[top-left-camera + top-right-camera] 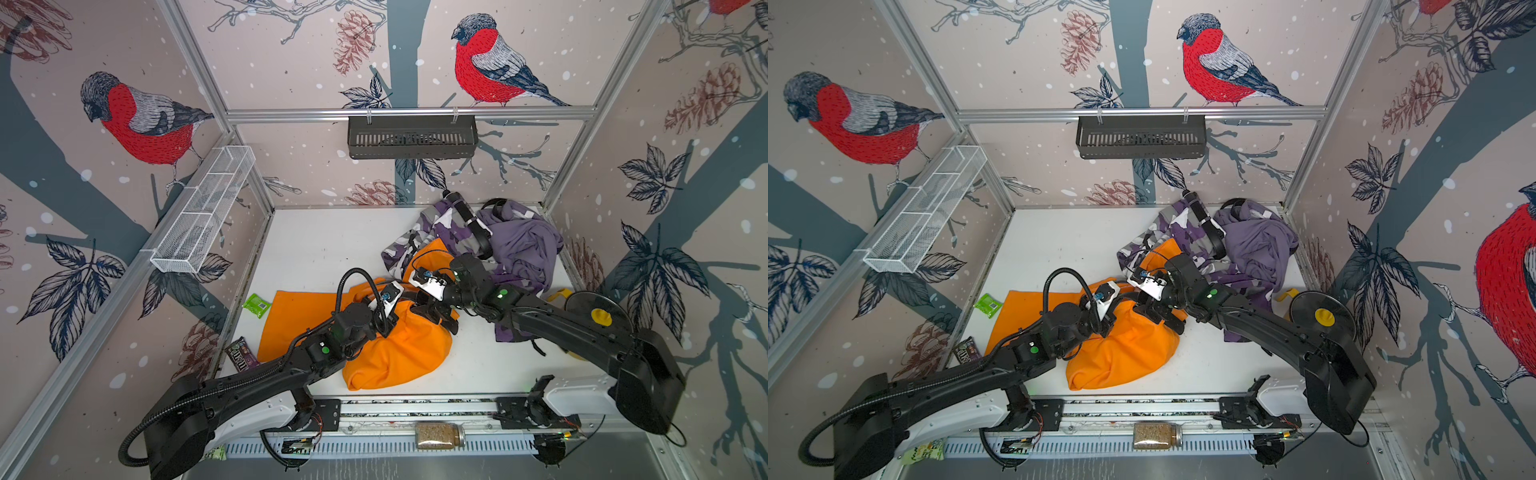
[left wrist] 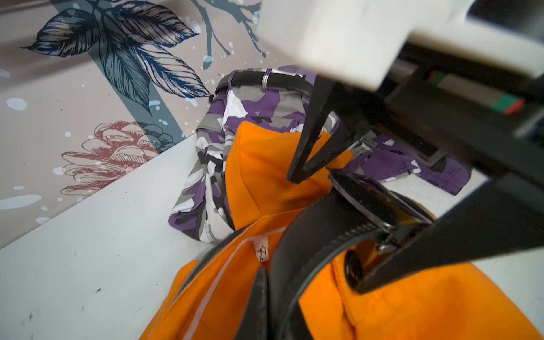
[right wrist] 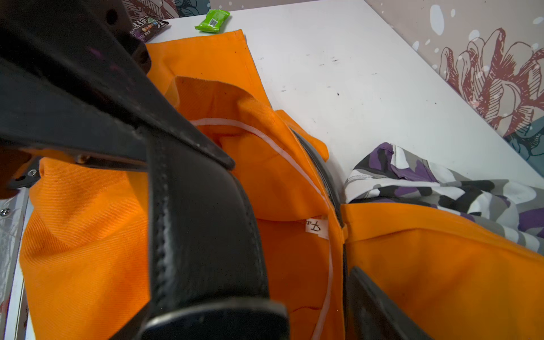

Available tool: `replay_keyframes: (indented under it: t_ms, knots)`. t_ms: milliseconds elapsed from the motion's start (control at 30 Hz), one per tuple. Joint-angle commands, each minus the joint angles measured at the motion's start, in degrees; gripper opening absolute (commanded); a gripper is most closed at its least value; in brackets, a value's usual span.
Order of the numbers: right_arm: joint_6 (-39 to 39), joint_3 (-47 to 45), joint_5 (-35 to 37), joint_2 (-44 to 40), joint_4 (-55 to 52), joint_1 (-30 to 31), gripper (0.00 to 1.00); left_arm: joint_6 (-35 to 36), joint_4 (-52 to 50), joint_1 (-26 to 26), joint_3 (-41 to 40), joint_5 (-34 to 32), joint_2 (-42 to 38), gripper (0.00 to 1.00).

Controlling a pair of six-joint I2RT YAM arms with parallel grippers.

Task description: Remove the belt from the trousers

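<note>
left end effector (image 1: 385,327) clenched on black belt (image 3: 203,235), threaded in orange trousers (image 1: 399,353) mid surface (image 1: 324,249); right end effector (image 1: 437,318) released, astride the belt: close beside the left, pull along the waistband (image 3: 279,182), not upward.

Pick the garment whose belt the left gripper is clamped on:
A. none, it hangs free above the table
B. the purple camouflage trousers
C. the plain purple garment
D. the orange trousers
D: in the left wrist view the left gripper is shut on the black belt running along the waistband of the orange trousers; the purple camouflage trousers farther back carry a separate belt.
</note>
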Motion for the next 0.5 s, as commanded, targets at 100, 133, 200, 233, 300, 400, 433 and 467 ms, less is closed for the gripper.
replay_keyframes:
  t_ms: [100, 133, 200, 233, 300, 400, 433, 467]
  knots:
    - [0.62, 0.46, 1.33, -1.03, 3.33, 0.07, 0.82, 1.89, 1.63, -0.1, 3.19, 2.17, 0.28, 0.0]
    - [0.68, 0.54, 1.31, -1.25, 3.26, 0.07, 0.81, 1.99, 1.4, -0.09, 3.41, 2.16, 0.22, 0.0]
    - [0.8, 0.39, 1.52, -2.05, 3.33, 0.07, 0.81, 1.98, 0.86, -0.1, 3.71, 2.21, 0.17, 0.0]
    - [0.99, 0.24, 1.4, -2.64, 3.56, 0.07, 0.81, 2.07, 0.61, -0.09, 3.96, 2.25, 0.33, 0.0]
    - [1.2, -0.16, 1.09, -3.87, 4.53, 0.23, 0.81, 2.07, -0.04, -0.1, 4.56, 2.19, 0.9, 0.0]
    - [1.84, -0.72, 1.47, -5.57, 5.57, 1.05, 0.81, 1.48, -1.42, -0.1, 5.97, 1.43, 2.0, 0.0]
    - [2.11, -0.71, 1.69, -5.67, 5.53, 1.42, 0.81, 1.28, -1.71, -0.1, 6.33, 1.18, 2.22, 0.0]
    - [2.27, -0.78, 1.91, -5.6, 5.38, 1.71, 0.81, 1.17, -1.73, -0.14, 6.48, 0.93, 2.11, 0.0]
